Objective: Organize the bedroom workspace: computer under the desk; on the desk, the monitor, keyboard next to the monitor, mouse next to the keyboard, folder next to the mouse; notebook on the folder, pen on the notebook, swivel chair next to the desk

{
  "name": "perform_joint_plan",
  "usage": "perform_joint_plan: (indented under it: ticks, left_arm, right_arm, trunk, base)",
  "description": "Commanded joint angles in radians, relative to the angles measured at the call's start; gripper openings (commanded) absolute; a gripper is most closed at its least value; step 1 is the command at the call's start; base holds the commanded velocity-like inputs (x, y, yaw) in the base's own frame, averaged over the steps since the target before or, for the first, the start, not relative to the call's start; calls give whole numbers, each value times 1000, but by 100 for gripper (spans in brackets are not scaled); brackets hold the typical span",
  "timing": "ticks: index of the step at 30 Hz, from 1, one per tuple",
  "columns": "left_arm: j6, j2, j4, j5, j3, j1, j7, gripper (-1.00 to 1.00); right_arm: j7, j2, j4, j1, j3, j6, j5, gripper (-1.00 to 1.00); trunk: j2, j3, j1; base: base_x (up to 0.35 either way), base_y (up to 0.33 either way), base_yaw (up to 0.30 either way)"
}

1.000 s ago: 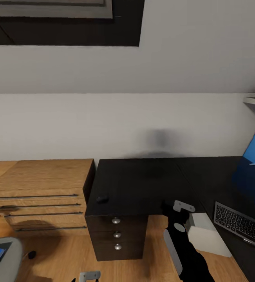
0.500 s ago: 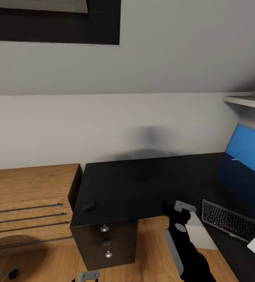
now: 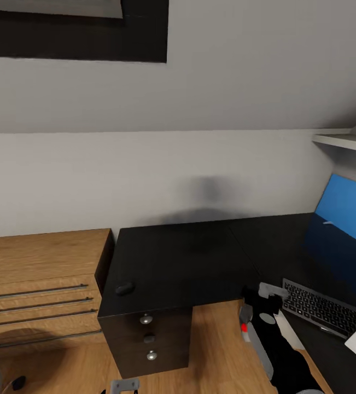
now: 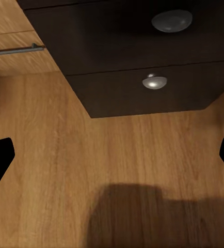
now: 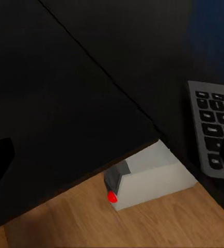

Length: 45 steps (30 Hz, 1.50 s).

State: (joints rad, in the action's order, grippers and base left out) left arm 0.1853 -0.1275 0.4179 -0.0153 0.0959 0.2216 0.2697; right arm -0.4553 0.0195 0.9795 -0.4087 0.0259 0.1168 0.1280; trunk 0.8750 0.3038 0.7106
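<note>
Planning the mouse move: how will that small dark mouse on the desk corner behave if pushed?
The mouse looks small and rounded, so it is probably light. On the glossy desk it would likely slide easily. It sits near the front edge above the drawers, so a push might tip it off.

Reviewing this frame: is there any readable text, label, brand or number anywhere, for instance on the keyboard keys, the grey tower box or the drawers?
No readable text in any view.
Slim grey keyboard with dark keys: legends show as pale marks, too small and blurred to read.
Light grey tower computer: a red dot, no lettering.
Glossy black desk drawers: plain silver knobs.
</note>
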Motion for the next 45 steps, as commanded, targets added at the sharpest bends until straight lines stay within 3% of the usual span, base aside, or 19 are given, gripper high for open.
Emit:
perform_joint_plan:
  ticks: [1,3,4,5,7,9,11,13,16,19,27,35,36,38,39,42,43,44,45]
  left_arm:
    - [2,1,-1,-1,8,1,10,100]
    - [2,0,-1,-1,8,1,10,100]
    - [2,0,-1,-1,8,1,9,100]
    - [1,0,-1,0,9,1,9,100]
    - [0,-2,-1,1,9,1,8,100]
    - [-1,-3,-1,1,10,1,8,100]
    - [-2,-5,-6,2,11,1,8,100]
    - [-1,-5,-9,2,11,1,8,100]
    - [-1,-7,-11,3,12,1,9,100]
    - [-2,-14,-12,4,12,1,8,100]
    - [-1,-25,-13,7,11,1,7,100]
    - [2,-35,-1,11,27,1,5,100]
    - [-8,-47,102,11,98,-5,6,100]
    - [-52,-47,217,10,148,-39,7,100]
    - [-188,-47,374,8,182,-78,7,100]
    - [-402,-47,587,5,199,-112,7,100]
    - [-437,-47,626,3,201,-116,6,100]
    - [-517,-47,727,-9,208,-123,5,100]
    - [-536,-47,757,-15,213,-124,5,100]
  right_arm:
    - [1,-15,-28,-42,2,5,9,100]
    - [8,-28,-72,-98,2,6,10,100]
    - [13,-44,-134,-161,1,7,11,100]
    - [19,-75,-259,-258,0,6,14,100]
    - [41,-111,-459,-373,0,-7,19,100]
    - [73,-124,-587,-432,0,-46,21,100]
    - [119,-139,-747,-484,-3,-146,29,100]
    - [124,-141,-773,-491,-8,-162,41,100]
    - [128,-147,-790,-496,-27,-175,107,100]
    - [128,-155,-791,-497,-34,-178,140,100]
    - [125,-155,-790,-498,-40,-179,158,100]
    - [119,-153,-780,-498,-50,-177,215,100]
    - [112,-154,-768,-498,-49,-175,225,100]
    - [111,-154,-766,-498,-49,-175,227,100]
    - [111,-154,-766,-498,-49,-174,227,100]
    - [110,-155,-765,-498,-49,-174,228,100]
    - [110,-156,-765,-498,-49,-174,228,100]
    - [110,-157,-765,-498,-49,-174,228,100]
    - [110,-157,-765,-498,-49,-174,228,100]
  trunk:
    - [1,1,0]
    - [1,1,0]
    - [1,1,0]
    - [1,1,0]
    - [1,1,0]
    - [1,1,0]
    - [1,1,0]
    - [1,1,0]
    - [1,1,0]
    - [1,1,0]
    - [1,1,0]
    - [1,1,0]
    - [1,1,0]
    - [1,1,0]
    - [1,1,0]
    - [1,1,0]
    - [1,1,0]
    - [1,1,0]
    - [1,1,0]
  base:
    - [0,0,0]
    - [0,0,0]
    - [0,0,0]
    - [5,0,0]
    - [80,-51,0]
    - [191,-117,0]
    - [262,-156,0]
    - [282,-168,0]
    - [243,-180,0]
    - [98,-99,0]
    - [16,-16,0]
    - [0,0,0]
    - [0,0,0]
    - [0,0,0]
    - [0,0,0]
    - [0,0,0]
    - [0,0,0]
    - [0,0,0]
    - [0,0,0]
